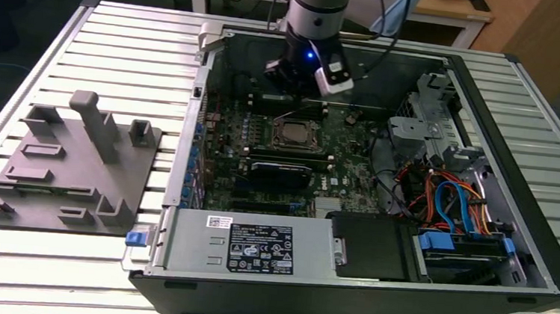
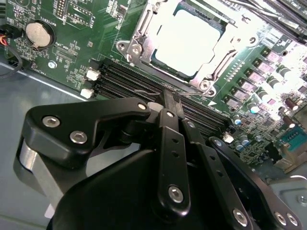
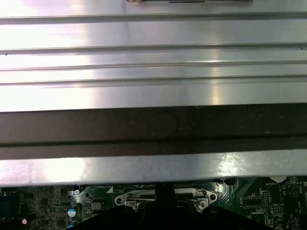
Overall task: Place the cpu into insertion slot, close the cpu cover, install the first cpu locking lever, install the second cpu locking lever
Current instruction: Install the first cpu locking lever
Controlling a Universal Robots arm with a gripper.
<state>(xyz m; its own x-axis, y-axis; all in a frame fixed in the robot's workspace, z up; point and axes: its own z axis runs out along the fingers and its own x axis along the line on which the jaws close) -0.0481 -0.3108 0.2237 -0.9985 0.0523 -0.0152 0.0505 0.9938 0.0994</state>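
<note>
The cpu [image 2: 188, 39] lies flat in the insertion slot [image 1: 295, 134] on the green board, its metal top glaring under the light. The silvery cpu cover [image 2: 225, 45] lies down around it, framing the chip. A thin wire lever [image 2: 141, 89] slants up off the socket's edge over the memory slots; it is not latched. My gripper [image 2: 171, 98] hovers just beside the socket over the memory slots, fingers shut with nothing between them. In the exterior view the gripper [image 1: 302, 91] hangs inside the open case, just behind the socket.
Long black memory slots [image 2: 120, 79] and a coin battery [image 2: 38, 33] flank the socket. A power supply [image 1: 252, 248] sits at the case front, a drive cage with coloured cables [image 1: 456, 208] at the exterior view's right. A grey fixture [image 1: 69, 163] stands on the slatted table [image 1: 118, 47].
</note>
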